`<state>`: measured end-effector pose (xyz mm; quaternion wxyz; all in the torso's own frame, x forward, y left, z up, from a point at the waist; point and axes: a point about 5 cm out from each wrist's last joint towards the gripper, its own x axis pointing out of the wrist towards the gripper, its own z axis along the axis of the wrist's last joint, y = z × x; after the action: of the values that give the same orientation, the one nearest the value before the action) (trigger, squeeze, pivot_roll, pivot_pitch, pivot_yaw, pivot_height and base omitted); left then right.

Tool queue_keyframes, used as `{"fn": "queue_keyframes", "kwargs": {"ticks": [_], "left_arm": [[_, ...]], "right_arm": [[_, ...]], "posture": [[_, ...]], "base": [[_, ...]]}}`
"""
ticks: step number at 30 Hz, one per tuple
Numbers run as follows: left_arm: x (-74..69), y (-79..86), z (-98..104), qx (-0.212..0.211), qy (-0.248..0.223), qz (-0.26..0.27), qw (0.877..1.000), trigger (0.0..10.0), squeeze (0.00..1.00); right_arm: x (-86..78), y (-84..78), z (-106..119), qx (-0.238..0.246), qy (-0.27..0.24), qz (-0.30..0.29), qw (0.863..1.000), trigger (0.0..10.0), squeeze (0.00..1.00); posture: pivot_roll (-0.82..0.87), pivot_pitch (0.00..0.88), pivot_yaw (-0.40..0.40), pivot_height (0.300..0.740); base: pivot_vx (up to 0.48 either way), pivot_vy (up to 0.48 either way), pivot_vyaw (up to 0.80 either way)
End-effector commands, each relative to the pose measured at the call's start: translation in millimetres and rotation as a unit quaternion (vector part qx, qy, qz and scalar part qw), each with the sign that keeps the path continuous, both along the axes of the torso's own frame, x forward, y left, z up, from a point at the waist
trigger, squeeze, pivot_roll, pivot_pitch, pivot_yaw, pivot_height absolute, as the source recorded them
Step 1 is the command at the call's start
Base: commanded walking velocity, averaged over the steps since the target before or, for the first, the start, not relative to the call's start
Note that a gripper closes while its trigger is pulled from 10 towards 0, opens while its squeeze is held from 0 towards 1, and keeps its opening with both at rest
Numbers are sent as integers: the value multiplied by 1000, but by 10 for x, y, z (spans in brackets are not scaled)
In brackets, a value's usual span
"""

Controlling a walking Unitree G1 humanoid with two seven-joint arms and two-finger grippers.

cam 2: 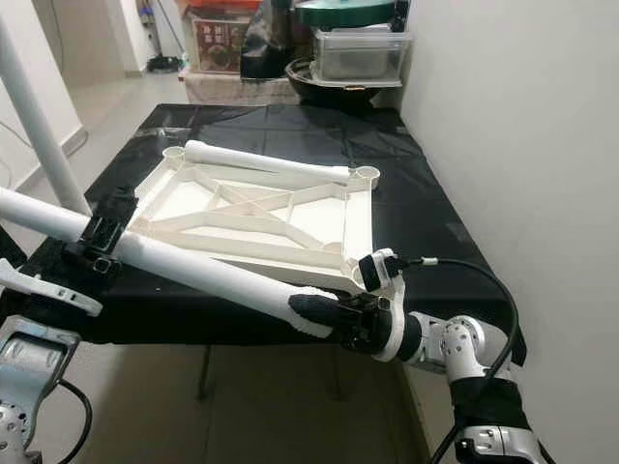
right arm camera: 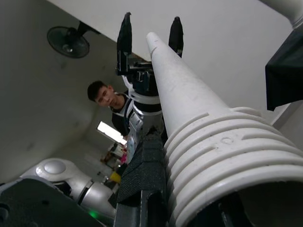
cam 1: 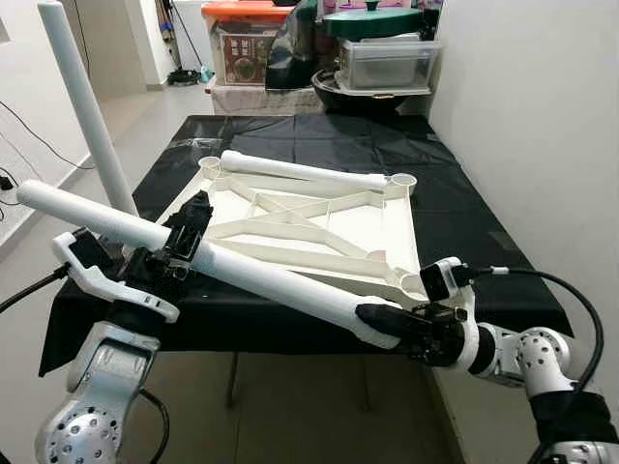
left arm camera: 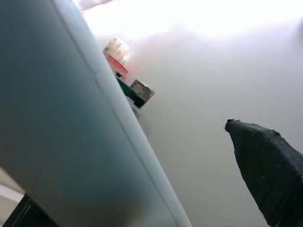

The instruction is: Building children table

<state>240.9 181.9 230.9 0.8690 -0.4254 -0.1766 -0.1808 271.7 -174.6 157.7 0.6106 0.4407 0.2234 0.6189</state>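
White table leg (cam 1: 242, 269) and frame (cam 1: 309, 222) — black cloth (cam 1: 464, 203).

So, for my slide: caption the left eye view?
The right pincer holds a white table leg beside the upturned tabletop.

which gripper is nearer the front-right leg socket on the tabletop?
Right. The right gripper, shut on the white leg, sits just in front of that socket. The left gripper is open at the leg over the tabletop's front-left corner.

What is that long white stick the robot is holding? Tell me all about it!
It is a table leg, a long white plastic-looking tube, smooth along its length with threaded ridges at one end. It slants across the near table edge. The left gripper stands open at its middle and the right gripper holds the ridged end.
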Motion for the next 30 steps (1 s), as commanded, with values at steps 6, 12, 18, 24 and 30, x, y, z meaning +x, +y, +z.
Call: {"fn": "queue_keyframes", "kwargs": {"ticks": [6, 12, 18, 24, 30], "left_arm": [[-60, 72, 40, -44, -18, -6, 999, 7804, 0], [-90, 91, 24, -71, -22, -3, 997, 0, 0], [-98, 146, 17, -93, -25, -3, 995, 0, 0], [-101, 160, 17, -99, -24, -2, 995, 0, 0], [-108, 161, 11, -97, -21, -1, 995, 0, 0]], "right_arm": [[-22, 12, 4, 6, -2, 2, 1000, 0, 0], [9, -39, -7, 5, 5, -17, 1000, 0, 0], [4, -40, -10, 7, 5, -22, 1000, 0, 0], [0, -18, -2, 14, 0, -19, 1000, 0, 0], [39, 26, 0, 6, -15, -39, 999, 431, 0]], "posture": [[44, 0, -10, 740], [26, 0, -19, 740], [20, 0, -12, 740], [19, 0, -10, 740], [17, 0, -7, 740]], "base": [[0, 0, 0], [0, 0, 0], [0, 0, 0], [0, 0, 0], [0, 0, 0]]}}
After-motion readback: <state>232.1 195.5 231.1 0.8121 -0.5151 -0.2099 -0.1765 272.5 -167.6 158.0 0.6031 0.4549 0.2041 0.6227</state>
